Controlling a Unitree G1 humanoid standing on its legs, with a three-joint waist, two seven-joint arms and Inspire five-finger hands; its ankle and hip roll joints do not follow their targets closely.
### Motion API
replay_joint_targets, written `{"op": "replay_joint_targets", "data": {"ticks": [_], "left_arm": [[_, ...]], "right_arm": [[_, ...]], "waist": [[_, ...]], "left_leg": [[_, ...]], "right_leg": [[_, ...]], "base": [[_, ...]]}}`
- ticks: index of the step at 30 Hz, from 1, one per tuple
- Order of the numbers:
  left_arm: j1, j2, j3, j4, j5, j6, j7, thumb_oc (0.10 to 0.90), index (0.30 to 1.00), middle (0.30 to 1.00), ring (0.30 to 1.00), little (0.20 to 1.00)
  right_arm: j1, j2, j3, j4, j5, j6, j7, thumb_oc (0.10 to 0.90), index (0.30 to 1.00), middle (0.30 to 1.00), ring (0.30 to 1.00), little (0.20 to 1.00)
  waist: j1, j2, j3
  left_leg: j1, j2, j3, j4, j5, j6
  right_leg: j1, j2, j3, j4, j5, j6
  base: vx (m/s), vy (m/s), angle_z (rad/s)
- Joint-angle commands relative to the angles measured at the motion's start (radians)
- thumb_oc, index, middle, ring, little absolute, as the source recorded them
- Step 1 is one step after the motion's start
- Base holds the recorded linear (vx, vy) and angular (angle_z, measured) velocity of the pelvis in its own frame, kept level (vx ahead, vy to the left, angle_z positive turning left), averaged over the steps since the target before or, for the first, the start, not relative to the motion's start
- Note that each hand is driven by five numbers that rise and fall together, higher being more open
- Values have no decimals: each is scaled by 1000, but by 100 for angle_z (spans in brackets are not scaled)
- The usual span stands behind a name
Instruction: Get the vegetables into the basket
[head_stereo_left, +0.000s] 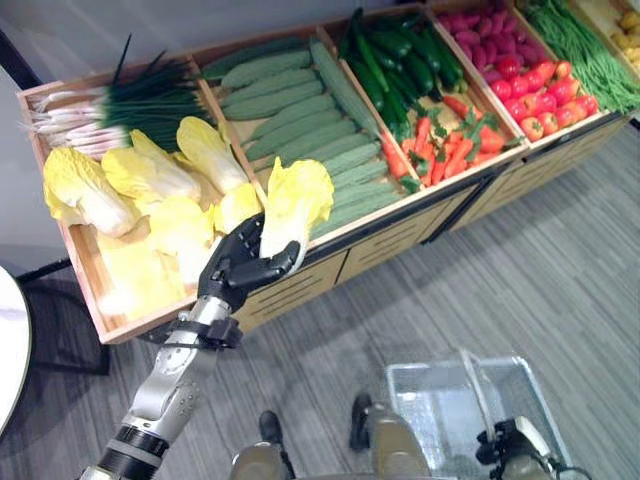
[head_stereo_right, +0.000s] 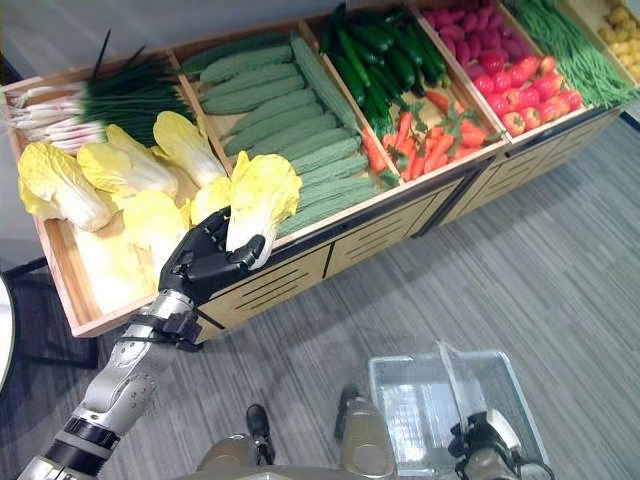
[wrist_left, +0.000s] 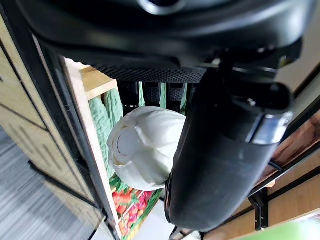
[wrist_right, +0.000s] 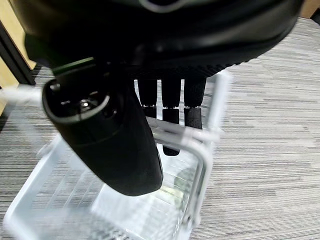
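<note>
Cabbage (head_stereo_left: 293, 203), pale yellow with a white stalk, is the vegetable in play: the left robot hand (head_stereo_left: 238, 264) has its dark fingers and thumb curled round the stalk end and holds the head just above the front edge of the wooden produce stand (head_stereo_left: 300, 285), at the boundary between the cabbage bin and the bin of ridged green gourds (head_stereo_left: 300, 125). The left wrist view shows the cut stalk end pressed between the thumb and the row of fingers, so the grip looks secure.

My reading is that the pick is done and the carry is the step in hand. The clear plastic basket (head_stereo_left: 430, 400) hangs low over the grey floor, well apart from the cabbage, its thin handle held in the curled fingers of the right robot hand (wrist_right: 170, 110).

Next, the left arm would need to swing the cabbage away from the stand, down and across to a spot over the basket's open top, then release. The leafy end is broad, so it may catch on the upright handle.
</note>
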Motion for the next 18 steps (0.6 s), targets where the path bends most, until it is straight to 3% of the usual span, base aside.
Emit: {"op": "replay_joint_targets", "data": {"ticks": [1, 5, 14, 16, 18], "left_arm": [[-64, -17, 49, -157, 34, -90, -43, 400, 300, 300, 300, 300], [-53, -17, 65, -157, 38, -85, -56, 400, 300, 300, 300, 300], [-73, -70, 37, -161, 17, -90, -42, 400, 300, 300, 300, 300], [-84, -100, 31, -156, 7, -92, -22, 400, 300, 300, 300, 300], [-90, -122, 12, -143, 9, -88, -22, 400, 300, 300, 300, 300]], "right_arm": [[-24, -57, 34, 16, 8, -5, -43, 400, 300, 300, 300, 300], [-16, -47, 38, 15, -1, -1, -36, 400, 300, 300, 300, 300], [1, -71, 16, -1, 34, -5, -71, 400, 300, 300, 300, 300], [-5, -83, 14, -8, 44, -7, -88, 400, 300, 300, 300, 300], [-6, -99, 25, -35, 46, -20, -95, 400, 300, 300, 300, 300]], "waist": [[12, -1, -79], [12, -8, -81], [-48, 46, -68], [-59, 63, -50], [-61, 65, -26]], "left_leg": [[-51, -3, -54, -4, -38, -15], [-32, 13, -2, -4, -31, -31], [-16, 116, 39, -37, 74, -119], [-39, 147, 35, 10, 80, -139], [-68, 180, -10, 110, 84, -161]], "right_leg": [[103, -105, -5, -65, 92, 97], [121, -89, -58, -138, 66, 99], [147, 35, -10, -261, 21, 48], [145, 56, -6, -253, 4, 29], [166, 81, 15, -264, -8, 1]], "base": [[64, -67, -73], [27, -142, -73], [-15, -230, -54], [-54, -310, -18], [-51, -295, -12]]}}
